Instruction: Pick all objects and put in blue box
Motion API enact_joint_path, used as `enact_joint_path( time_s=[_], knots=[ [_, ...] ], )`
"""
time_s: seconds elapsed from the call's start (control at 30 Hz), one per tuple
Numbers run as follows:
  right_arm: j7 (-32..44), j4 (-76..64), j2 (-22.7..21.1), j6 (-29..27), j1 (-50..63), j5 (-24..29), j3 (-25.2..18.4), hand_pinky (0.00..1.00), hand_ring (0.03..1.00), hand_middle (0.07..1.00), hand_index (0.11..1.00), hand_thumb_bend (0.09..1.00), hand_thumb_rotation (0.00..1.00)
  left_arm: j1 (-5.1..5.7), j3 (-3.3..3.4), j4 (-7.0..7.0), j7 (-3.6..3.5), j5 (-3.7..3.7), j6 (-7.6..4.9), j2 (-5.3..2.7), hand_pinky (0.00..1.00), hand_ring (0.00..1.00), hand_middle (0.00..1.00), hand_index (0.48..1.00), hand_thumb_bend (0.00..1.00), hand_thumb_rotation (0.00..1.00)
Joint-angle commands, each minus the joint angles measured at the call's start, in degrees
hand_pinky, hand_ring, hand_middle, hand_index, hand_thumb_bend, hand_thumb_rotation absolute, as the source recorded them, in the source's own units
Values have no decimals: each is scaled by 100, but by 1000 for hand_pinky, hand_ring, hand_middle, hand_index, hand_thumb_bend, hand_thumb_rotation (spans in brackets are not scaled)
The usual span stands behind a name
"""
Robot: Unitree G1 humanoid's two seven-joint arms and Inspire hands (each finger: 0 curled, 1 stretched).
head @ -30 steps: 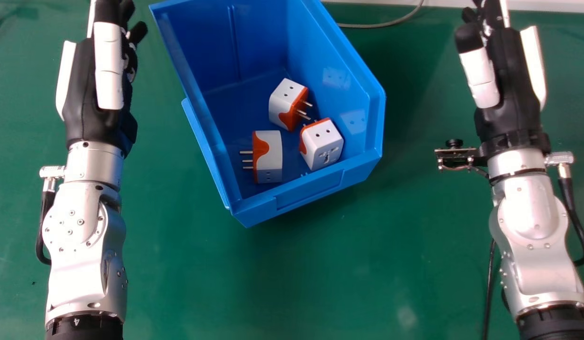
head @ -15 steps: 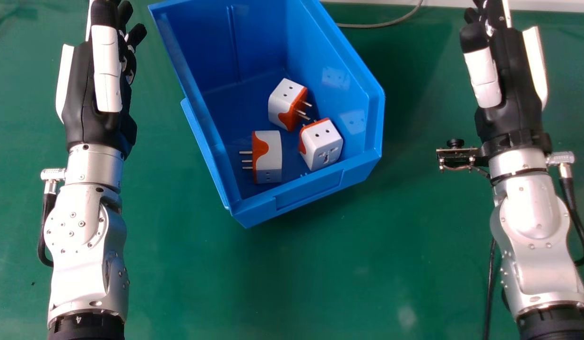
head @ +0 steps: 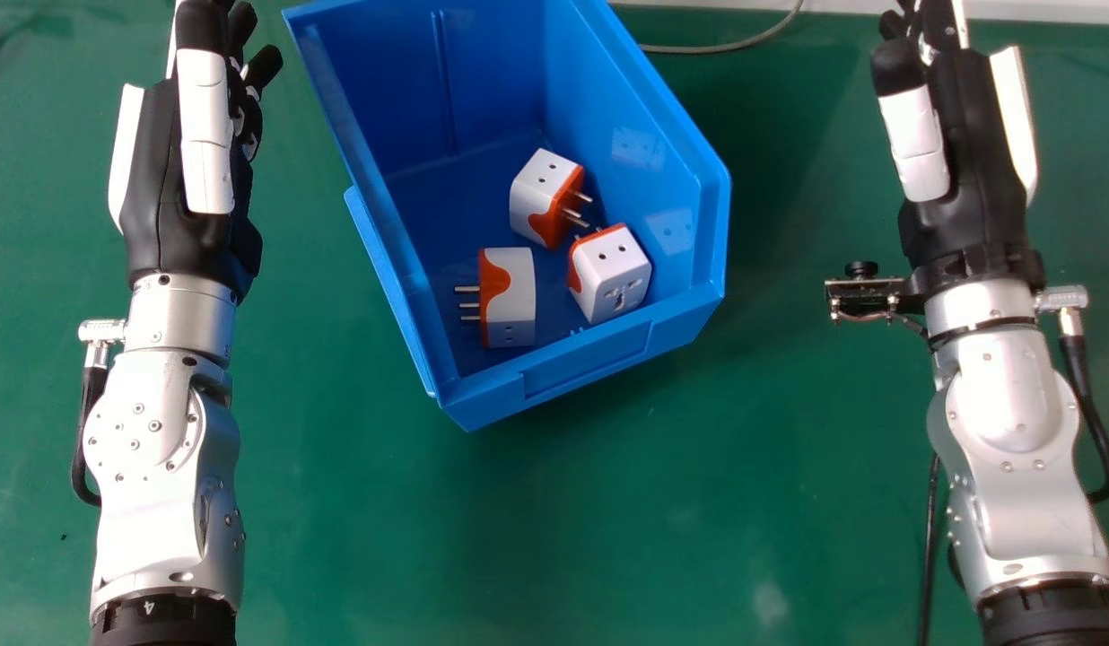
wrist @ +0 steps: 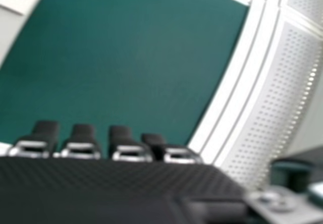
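Your left hand (head: 157, 170) is above the green table (head: 608, 529), left of the blue box (head: 586, 363), its fingers relaxed and wide, holding nothing. Your right hand (head: 972, 161) is to the box's right, likewise wide and holding nothing. You have three plug adapters inside the box: the far adapter (head: 534, 193) has its prongs toward the right, the left adapter (head: 516, 305) points its prongs left, and the right adapter (head: 619, 280) sits near the right wall.
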Motion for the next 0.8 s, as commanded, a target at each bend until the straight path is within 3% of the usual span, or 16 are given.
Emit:
enact_joint_path(
  time_s=[0.0,0.23,0.3,0.37,0.43,0.63,0.77],
  knots=[
    [-10,-175,-24,-44,-3,17,-53,977,1000,1000,1000,1000,1000,-118,15,-92,-17,-41,-67,33,958,995,999,982,827,1000],
    [14,-195,-38,-33,4,9,-44,977,1000,1000,1000,1000,1000,-100,6,-113,17,-5,-94,35,957,995,997,982,823,1000],
    [4,-196,-27,-28,10,9,-43,978,1000,1000,1000,1000,1000,-86,3,-129,2,-6,-83,47,956,994,997,981,819,1000],
    [1,-197,-25,-27,26,-1,-38,978,1000,1000,1000,1000,1000,-68,11,-140,-58,-60,-49,59,957,993,997,981,818,1000],
    [-14,-217,-26,-12,49,-31,-26,977,1000,1000,1000,1000,1000,-45,13,-138,-68,-50,-72,62,958,994,998,981,819,1000],
    [-94,-234,26,-55,135,-115,-25,975,1000,1000,1000,1000,1000,90,-2,-239,2,26,-76,34,959,996,999,982,822,1000],
    [-145,-224,37,-85,212,-160,-24,974,1000,1000,1000,1000,1000,208,-14,-304,-56,-18,-65,13,955,994,998,983,823,1000]
  ],
)
